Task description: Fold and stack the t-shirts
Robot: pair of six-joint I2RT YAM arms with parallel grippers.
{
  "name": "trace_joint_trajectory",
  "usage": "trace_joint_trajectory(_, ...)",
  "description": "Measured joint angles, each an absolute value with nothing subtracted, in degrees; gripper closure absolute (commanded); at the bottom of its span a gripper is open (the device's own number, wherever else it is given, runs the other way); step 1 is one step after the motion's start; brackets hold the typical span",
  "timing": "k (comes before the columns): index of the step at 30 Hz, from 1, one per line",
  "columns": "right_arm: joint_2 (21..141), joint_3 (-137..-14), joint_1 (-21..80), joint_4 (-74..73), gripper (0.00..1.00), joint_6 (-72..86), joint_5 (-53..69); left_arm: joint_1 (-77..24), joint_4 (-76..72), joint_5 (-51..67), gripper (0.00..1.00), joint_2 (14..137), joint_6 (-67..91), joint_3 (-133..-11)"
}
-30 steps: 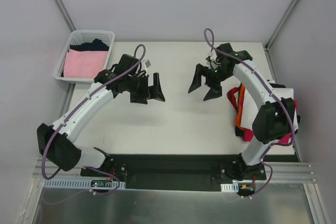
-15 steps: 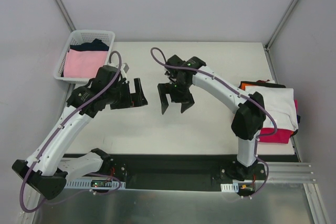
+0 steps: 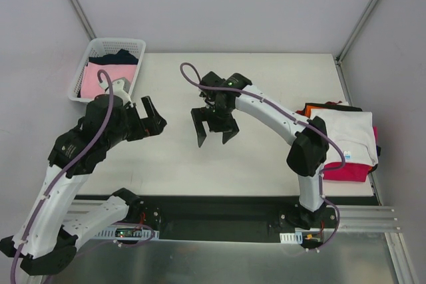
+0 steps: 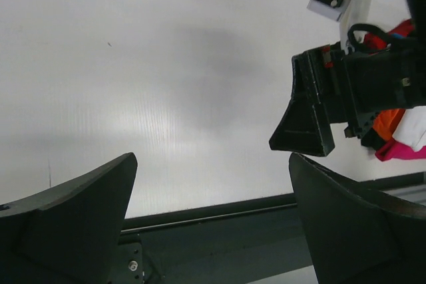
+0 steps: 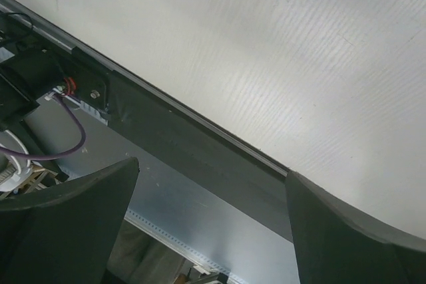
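Note:
A stack of folded t-shirts lies at the table's right edge: a white one (image 3: 349, 134) on top, magenta-red (image 3: 346, 171) underneath, and orange (image 3: 315, 108) showing at the far corner. A pale pink t-shirt (image 3: 100, 79) and a dark one (image 3: 120, 56) lie in the white basket (image 3: 116, 44) at the far left. My left gripper (image 3: 152, 118) hangs open and empty over the table's left part, near the basket. Over the table's middle my right gripper (image 3: 214, 134) is open with nothing in it. In the left wrist view the right gripper (image 4: 313, 121) shows ahead, with the orange cloth (image 4: 389, 121) behind it.
The white table (image 3: 266, 157) ends in a black rail (image 3: 219, 207) at the near edge, where both arm bases are bolted. The right wrist view shows that rail (image 5: 200, 144) and a metal plate (image 5: 200, 217) below it. Grey walls close in the sides and back.
The right arm has swung left from the stack to the table's middle, leaving the white shirt on top. The left arm has pulled back leftward toward the basket. Both grippers stayed open.

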State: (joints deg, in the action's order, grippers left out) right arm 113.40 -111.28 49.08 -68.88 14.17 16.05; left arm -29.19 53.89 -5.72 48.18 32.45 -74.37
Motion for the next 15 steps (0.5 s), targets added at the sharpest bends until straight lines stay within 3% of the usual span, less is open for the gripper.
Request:
trace_joint_trajectory(7,108.4,-99.5,51.3,-65.6,0.04,14.8,15.2,-29.2,59.4,-11.9,0.01,45.3,33.7,-77.1)
trace_joint_trajectory(15,100.1,-94.4,55.2,-63.7,0.04,15.4,15.2,-29.2,65.1,-14.0,0.01,43.3,38.0,-77.3)
